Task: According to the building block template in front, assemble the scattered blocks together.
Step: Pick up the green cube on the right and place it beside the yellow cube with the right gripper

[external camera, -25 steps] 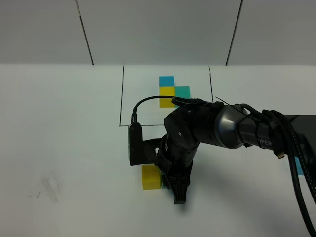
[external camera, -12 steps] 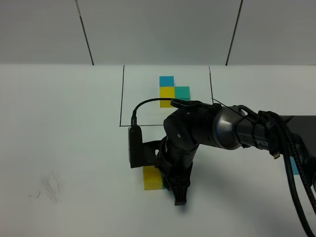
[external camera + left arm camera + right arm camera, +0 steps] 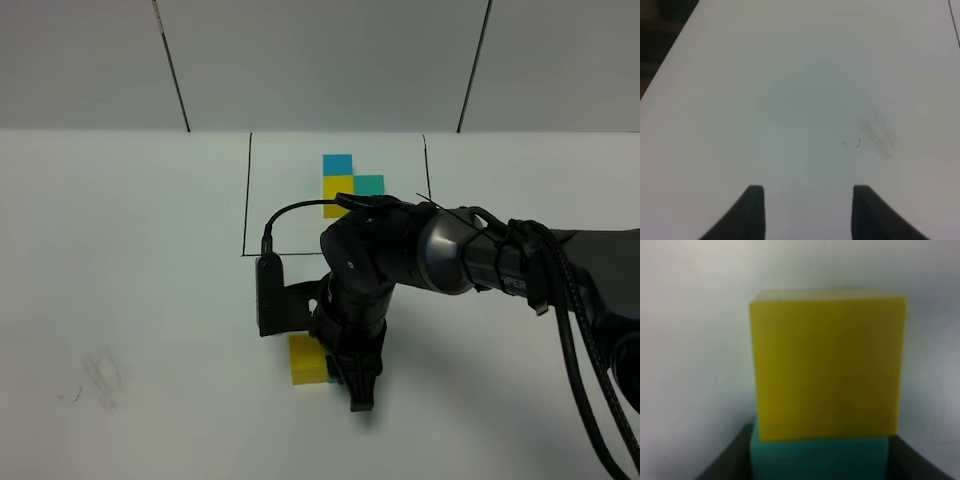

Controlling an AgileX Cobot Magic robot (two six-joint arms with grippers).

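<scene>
White tabletop (image 3: pixel 120 300): the right gripper (image 3: pixel 356 392) is seemingly clamped on a matte teal-green cube (image 3: pixel 819 458), which touches a matte yellow cube (image 3: pixel 307 358). Both lie in front of the black-framed block template (image 3: pixel 341 184). Off to one side, the left gripper (image 3: pixel 807 210) hangs over the table, fingers apart.

The high view is bright and sharp, with soft, even light on the white table (image 3: pixel 120 300). A small faint shadow sits under the right arm (image 3: pixel 400 260). The right wrist view is blurry; the yellow cube (image 3: pixel 827 365) and teal-green cube (image 3: pixel 820 457) have fuzzy edges. The left wrist view is dimmer, grey and soft
</scene>
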